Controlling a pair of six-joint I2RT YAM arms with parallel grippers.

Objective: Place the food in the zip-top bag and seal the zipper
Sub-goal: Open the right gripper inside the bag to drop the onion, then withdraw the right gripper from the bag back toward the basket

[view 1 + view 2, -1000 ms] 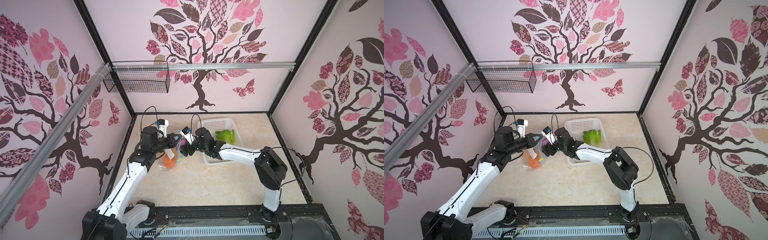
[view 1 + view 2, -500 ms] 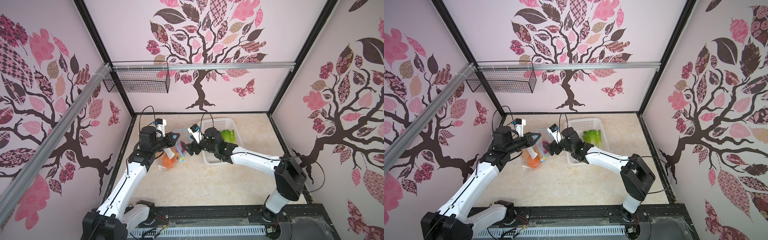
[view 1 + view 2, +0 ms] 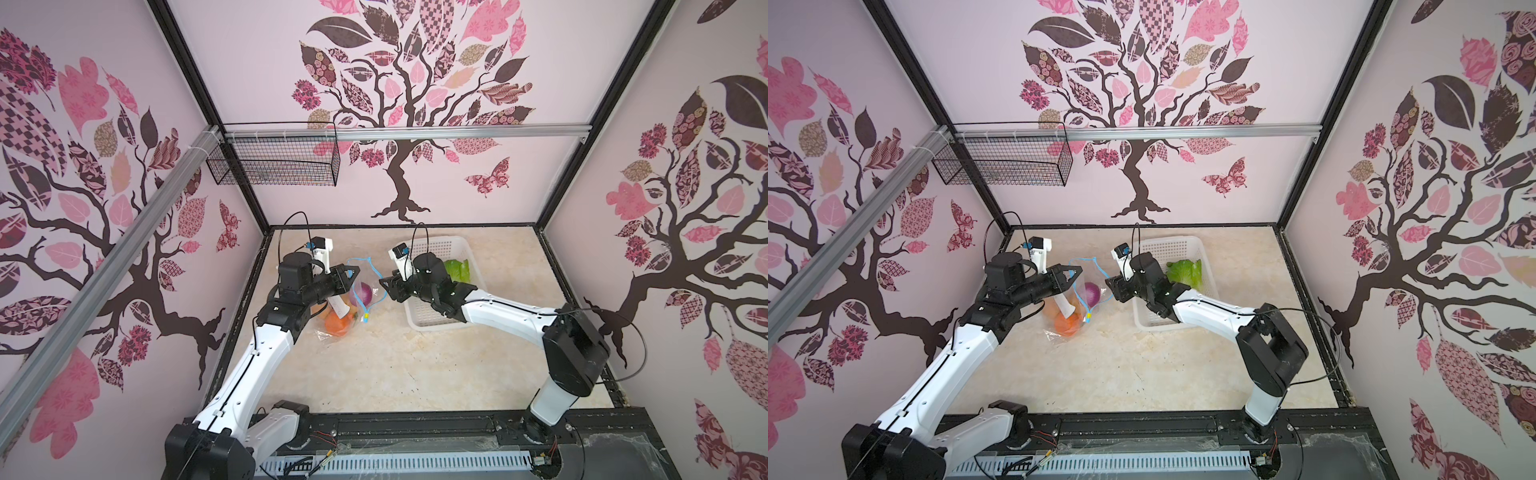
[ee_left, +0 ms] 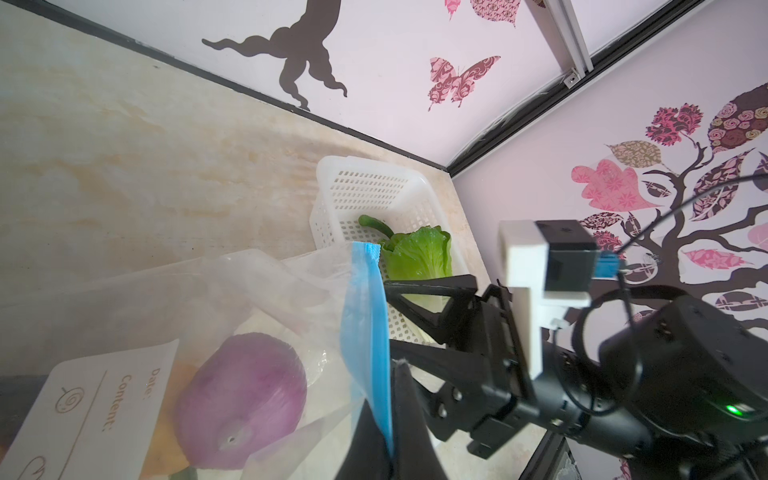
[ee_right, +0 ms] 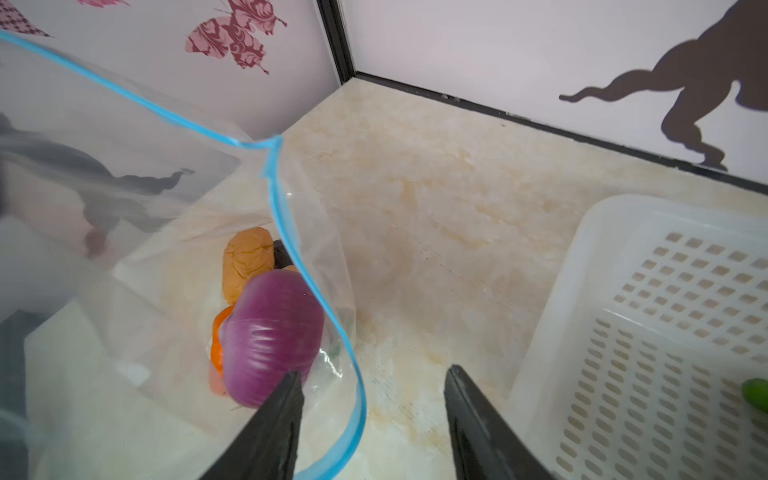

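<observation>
The clear zip-top bag [image 3: 332, 328] hangs with its mouth open. My left gripper [image 3: 348, 272] is shut on the blue zipper [image 4: 365, 332] strip, seen between its jaws in the left wrist view. Food lies inside the bag: a purple onion [image 5: 274, 328], a tan potato [image 5: 247, 262] and an orange pumpkin [image 3: 338, 322]. The yellow slider [image 3: 365, 319] hangs at the mouth's low end. My right gripper [image 5: 372, 372] is open at the mouth; the zipper edge runs between its jaws, ungripped. A green cabbage [image 3: 457, 269] lies in the basket.
The white perforated basket [image 3: 436, 249] stands right of the bag, under the right arm, near the back wall. A black wire basket [image 3: 274, 162] hangs on the rail at the back left. Bare marble floor [image 3: 395, 365] spreads toward the front.
The right gripper has drawn back from inside the bag's mouth toward the basket, and its jaws have narrowed. The onion now lies in the bag. The left gripper still holds the zipper strip.
</observation>
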